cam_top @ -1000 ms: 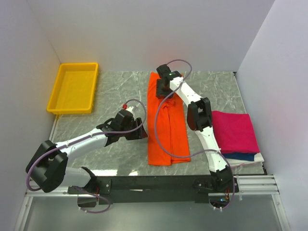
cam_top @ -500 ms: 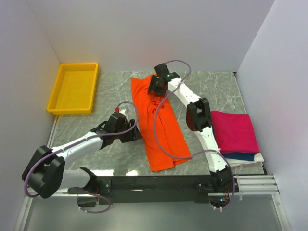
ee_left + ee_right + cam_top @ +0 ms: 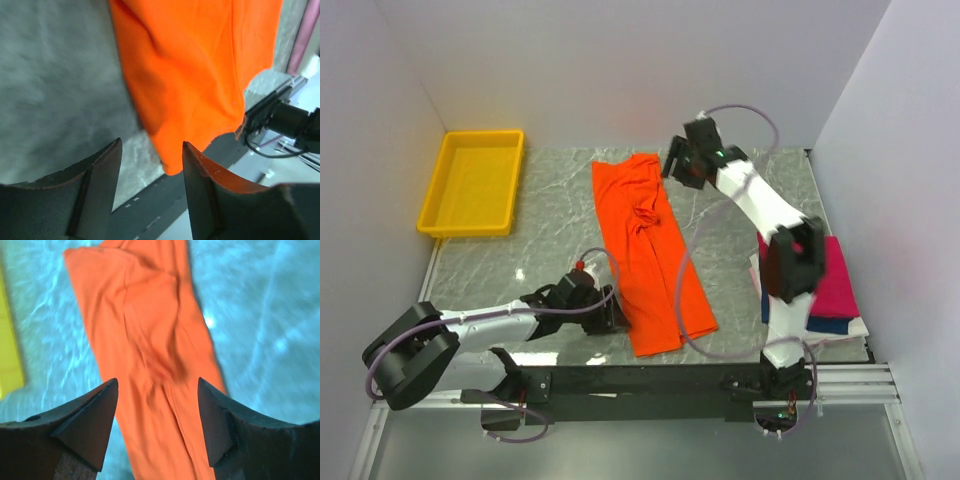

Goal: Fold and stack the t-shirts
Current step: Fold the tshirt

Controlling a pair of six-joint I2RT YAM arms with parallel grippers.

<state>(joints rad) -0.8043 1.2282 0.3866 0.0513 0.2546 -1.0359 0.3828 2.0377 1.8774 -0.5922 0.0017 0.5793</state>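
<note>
Orange t-shirt (image 3: 645, 250) lies mid-table (image 3: 750, 200) as a long folded strip, slightly skewed; folded magenta t-shirt (image 3: 835, 280) well right of it; yellow tray (image 3: 480, 134) well left; left gripper (image 3: 615, 315) at its near-left edge, fingers spread, empty; right gripper (image 3: 678, 165) by its far-right corner, likewise spread and empty.

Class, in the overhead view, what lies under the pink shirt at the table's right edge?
Under the pink shirt a navy shirt shows only its edge, then a white shirt below it. The rest of both is covered, and the right arm hides the stack's left side.
</note>
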